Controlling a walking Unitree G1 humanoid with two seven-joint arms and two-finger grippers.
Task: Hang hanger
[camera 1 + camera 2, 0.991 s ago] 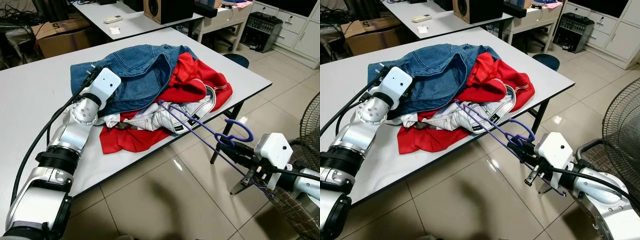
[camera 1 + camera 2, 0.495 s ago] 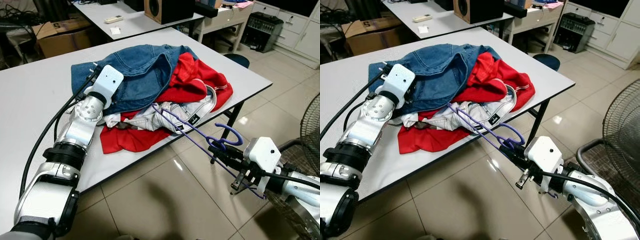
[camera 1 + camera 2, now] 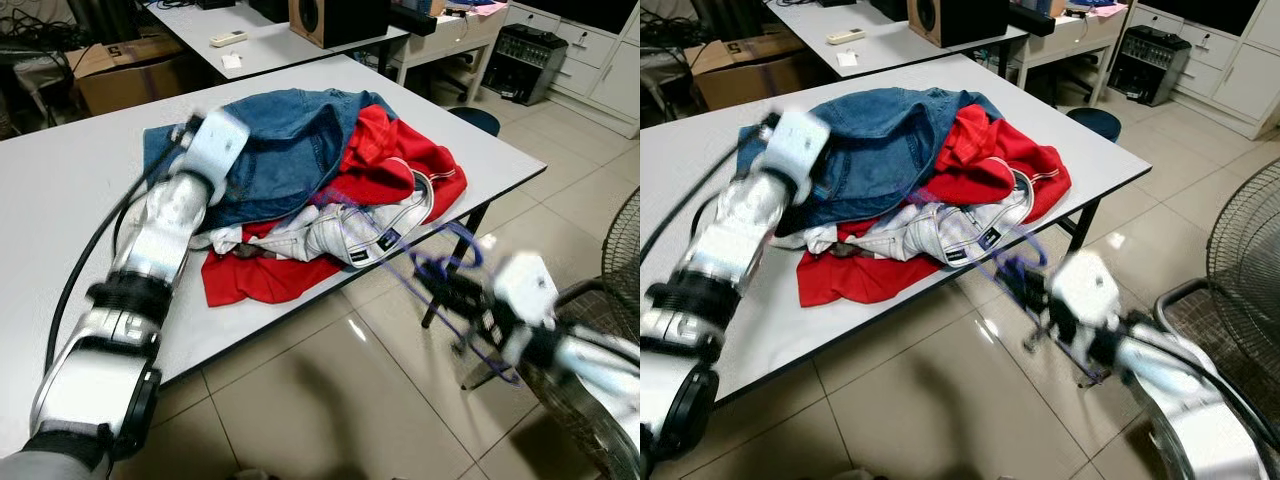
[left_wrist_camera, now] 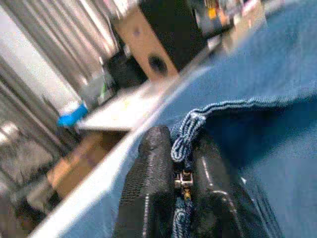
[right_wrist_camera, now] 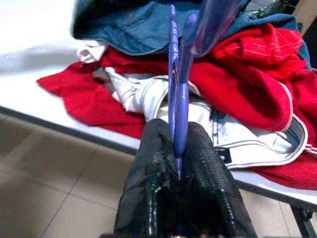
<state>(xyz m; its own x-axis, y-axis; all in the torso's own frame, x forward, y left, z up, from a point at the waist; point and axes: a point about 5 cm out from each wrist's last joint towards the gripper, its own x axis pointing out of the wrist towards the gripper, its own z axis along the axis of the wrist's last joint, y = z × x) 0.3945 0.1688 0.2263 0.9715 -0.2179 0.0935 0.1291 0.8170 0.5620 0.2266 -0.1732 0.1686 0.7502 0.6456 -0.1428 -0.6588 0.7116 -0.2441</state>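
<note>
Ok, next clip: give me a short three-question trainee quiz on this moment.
1. True or false: the right hand is shut on the purple hanger.
2. What does the left hand grip? A) red shirt B) denim jacket C) white garment
3. Fill in: the clothes pile lies on a white ____.

Key: 1 true; 2 B; 3 table.

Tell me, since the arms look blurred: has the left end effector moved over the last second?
Yes. The left end effector, shut on the denim jacket, has moved farther across the white table, away from the near edge.
</note>
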